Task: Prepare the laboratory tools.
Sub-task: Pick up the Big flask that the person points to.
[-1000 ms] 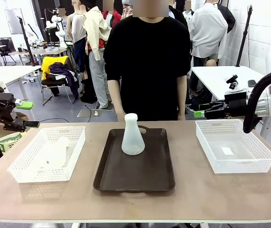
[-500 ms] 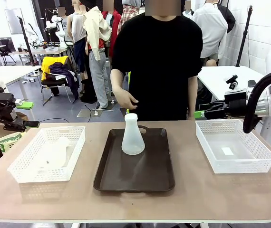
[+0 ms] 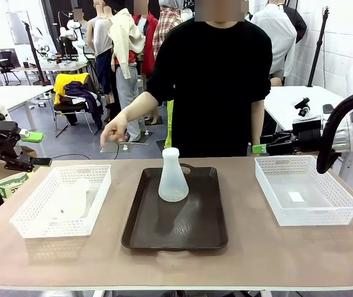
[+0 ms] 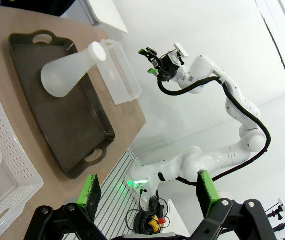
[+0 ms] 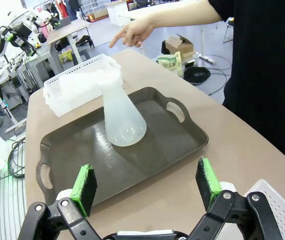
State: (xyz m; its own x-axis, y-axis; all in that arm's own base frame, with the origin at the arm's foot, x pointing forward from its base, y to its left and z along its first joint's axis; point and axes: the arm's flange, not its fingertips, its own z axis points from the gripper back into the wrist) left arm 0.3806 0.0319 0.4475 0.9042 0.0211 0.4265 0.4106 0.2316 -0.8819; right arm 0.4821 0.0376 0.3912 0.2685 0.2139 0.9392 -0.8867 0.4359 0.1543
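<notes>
One milky flask (image 3: 173, 176) stands upright at the back of the dark brown tray (image 3: 183, 232). A second flask (image 3: 71, 199) lies on its side in the left white basket (image 3: 28, 226). Off the table's left edge, my left gripper (image 3: 36, 150) hangs open, holding nothing. My right gripper (image 3: 260, 148) is open and bare behind the right basket (image 3: 306, 218). In the left wrist view the open gripper (image 4: 147, 192) looks past the standing flask (image 4: 67, 72). The right wrist view has its gripper (image 5: 146, 182) open off to the right of the tray (image 5: 172, 150), facing the flask (image 5: 121, 117).
A person in black stands at the table's far side, one hand (image 3: 111, 133) stretched out over the back edge toward the left basket. That hand (image 5: 132, 32) points downward. The right basket holds a small white slip (image 3: 296, 197).
The person has shifted to the right and stretched an arm out toward the left basket. Both arms and both flasks have stayed put.
</notes>
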